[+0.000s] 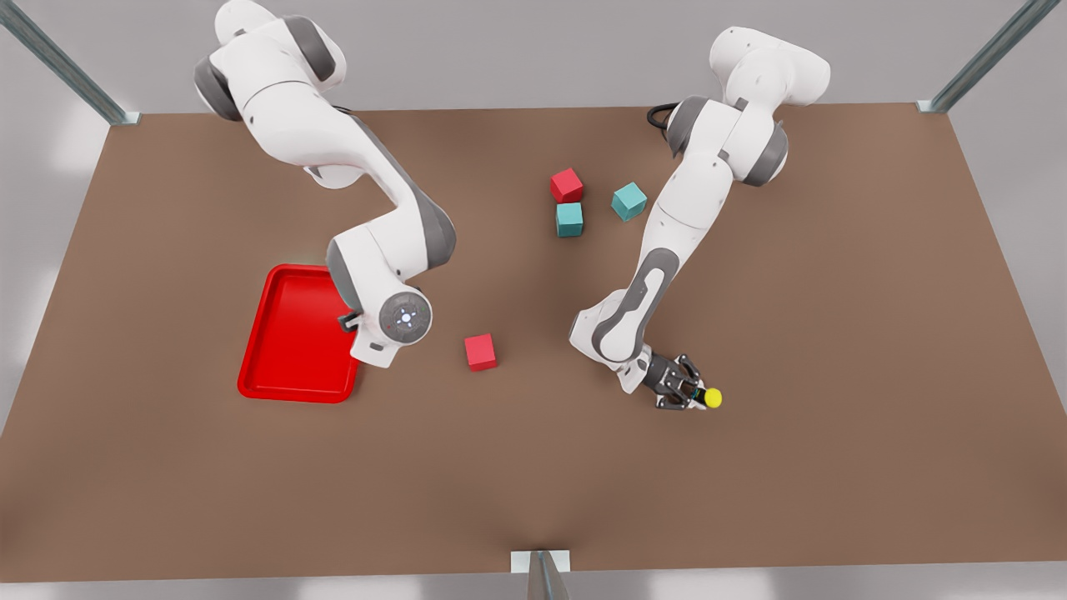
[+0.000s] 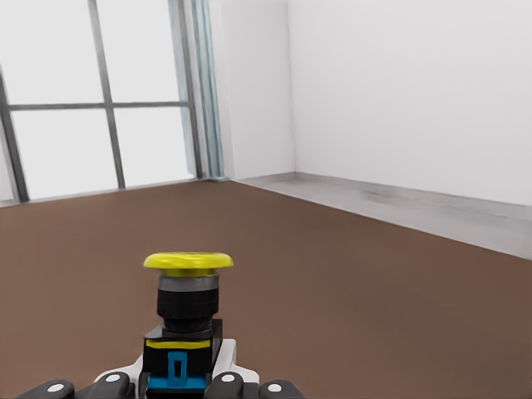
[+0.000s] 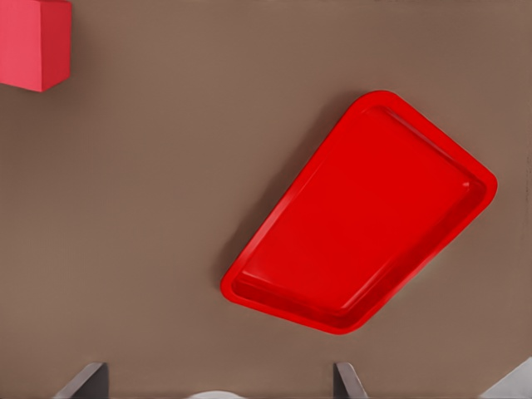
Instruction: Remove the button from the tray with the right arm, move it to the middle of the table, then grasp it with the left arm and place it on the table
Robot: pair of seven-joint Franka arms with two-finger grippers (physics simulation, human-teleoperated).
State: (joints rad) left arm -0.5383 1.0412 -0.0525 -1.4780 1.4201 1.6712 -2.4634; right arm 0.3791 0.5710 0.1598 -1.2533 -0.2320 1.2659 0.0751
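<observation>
While left gripper (image 1: 693, 393) holds button (image 1: 713, 398), four cubes

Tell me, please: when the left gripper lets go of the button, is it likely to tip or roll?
The button looks rigid, so the left gripper probably will not deform it. Its wide yellow cap over a narrower body suggests it may tip if released tilted. On its side, the round cap could roll across the table.

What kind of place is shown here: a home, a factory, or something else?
Most likely a simulated robot test cell, not a home. Two white arms stand on a plain brown table holding a red tray and small cubes. The left claw holds a button; the right arm hangs over the tray. Metal frame posts stand at the corners.
</observation>
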